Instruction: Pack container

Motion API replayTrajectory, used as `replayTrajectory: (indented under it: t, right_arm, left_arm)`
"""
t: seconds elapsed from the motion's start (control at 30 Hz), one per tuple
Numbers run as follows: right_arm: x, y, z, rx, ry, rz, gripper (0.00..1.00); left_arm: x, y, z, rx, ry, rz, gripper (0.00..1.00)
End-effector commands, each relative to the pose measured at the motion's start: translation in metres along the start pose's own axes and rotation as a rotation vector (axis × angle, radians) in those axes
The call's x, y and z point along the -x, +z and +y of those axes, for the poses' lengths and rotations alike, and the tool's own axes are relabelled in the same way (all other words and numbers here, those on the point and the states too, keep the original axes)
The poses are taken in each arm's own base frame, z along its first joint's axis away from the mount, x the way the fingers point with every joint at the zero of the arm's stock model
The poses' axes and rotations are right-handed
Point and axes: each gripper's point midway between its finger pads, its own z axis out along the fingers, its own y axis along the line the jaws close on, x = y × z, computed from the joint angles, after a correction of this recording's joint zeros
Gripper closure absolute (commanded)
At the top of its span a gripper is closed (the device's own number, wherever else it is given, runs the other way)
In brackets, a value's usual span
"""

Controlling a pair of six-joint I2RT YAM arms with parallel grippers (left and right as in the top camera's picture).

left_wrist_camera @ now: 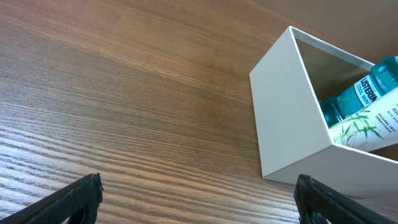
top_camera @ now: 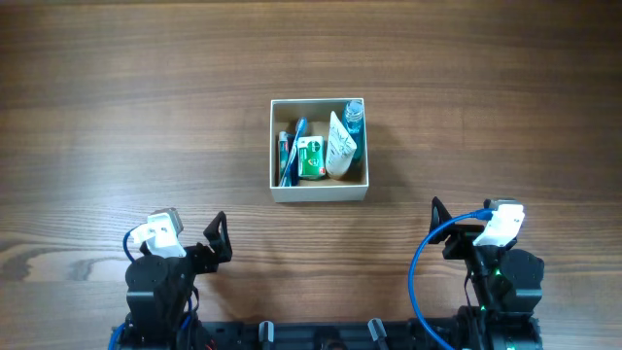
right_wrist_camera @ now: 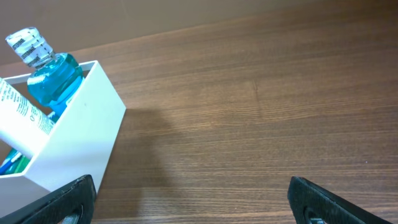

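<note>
The container [top_camera: 320, 191] is a small white-walled box in the middle of the table. In it lie a blue toothbrush [top_camera: 294, 146], a green packet [top_camera: 311, 157], a white tube [top_camera: 340, 146] and a blue mouthwash bottle [top_camera: 354, 114]. The left wrist view shows the container's wall [left_wrist_camera: 286, 118] and the bottle [left_wrist_camera: 367, 87]; the right wrist view shows the container [right_wrist_camera: 74, 143] and the bottle [right_wrist_camera: 53, 74]. My left gripper [top_camera: 218, 238] is open and empty near the front left edge. My right gripper [top_camera: 439, 216] is open and empty at the front right. Both stand well apart from the container.
The wooden table [top_camera: 117, 117] spreads around the container. Blue cables [top_camera: 423, 262] loop by the right arm base at the front edge.
</note>
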Motion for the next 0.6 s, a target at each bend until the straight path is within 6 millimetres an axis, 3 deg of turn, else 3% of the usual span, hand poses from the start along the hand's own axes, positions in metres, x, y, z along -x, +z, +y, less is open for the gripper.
replayTrajectory:
  t: [0.0,0.57]
  right_arm:
    - [0.0026,-0.0009,0.004,0.022,0.022,-0.015,0.0]
    - [0.0014,-0.0003,0.0036,0.02,0.023,-0.008,0.0]
  left_arm:
    - [-0.008,0.0026,-0.003,-0.029,0.007,0.024,0.0]
    - [-0.008,0.0026,-0.003,-0.029,0.007,0.024,0.0]
